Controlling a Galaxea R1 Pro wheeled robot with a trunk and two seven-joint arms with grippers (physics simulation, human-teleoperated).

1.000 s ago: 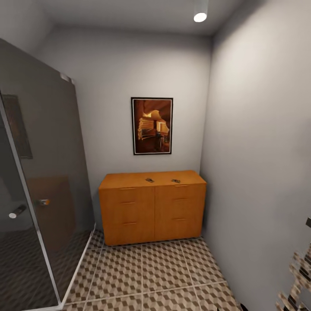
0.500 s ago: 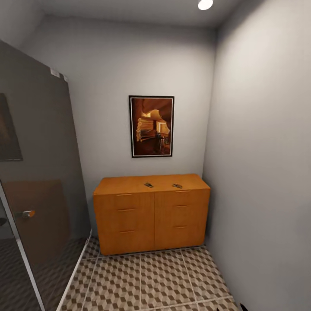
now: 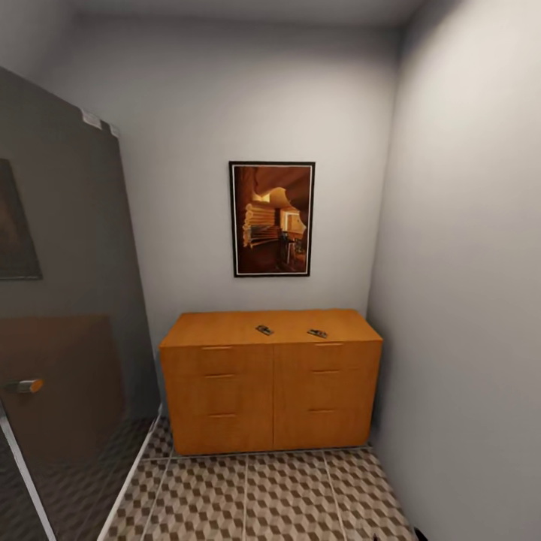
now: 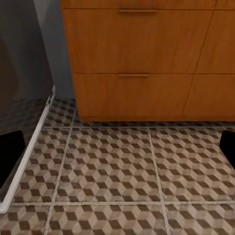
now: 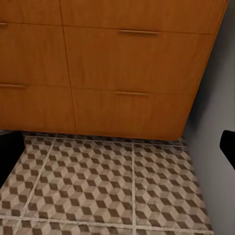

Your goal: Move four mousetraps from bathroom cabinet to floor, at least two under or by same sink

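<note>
Two mousetraps lie on the flat top of the cabinet [image 3: 270, 376]: the left mousetrap [image 3: 264, 330] near the middle and the right mousetrap [image 3: 317, 333] just right of it, both close to the front edge and well apart from each other. Each looks longer left-to-right than near-to-far, slightly skewed, though too small to be sure. The other two traps are not made out from here. Both wrist views look low at the drawer fronts and the bathroom floor [image 3: 285, 496], so both arms are judged to sit well below the cabinet top and short of it. Left gripper [image 4: 117, 156] shows dark fingers [image 4: 11, 154] at both edges of its view, spread wide, nothing between them; right gripper [image 5: 117, 154] the same, fingers [image 5: 10, 152] wide and empty. The right wrist view takes in the cabinet's right end and the grey wall, so the right arm is likely nearer the right mousetrap and the left arm nearer the left one. Next call: close in and raise the arms above the top before any reach.
</note>
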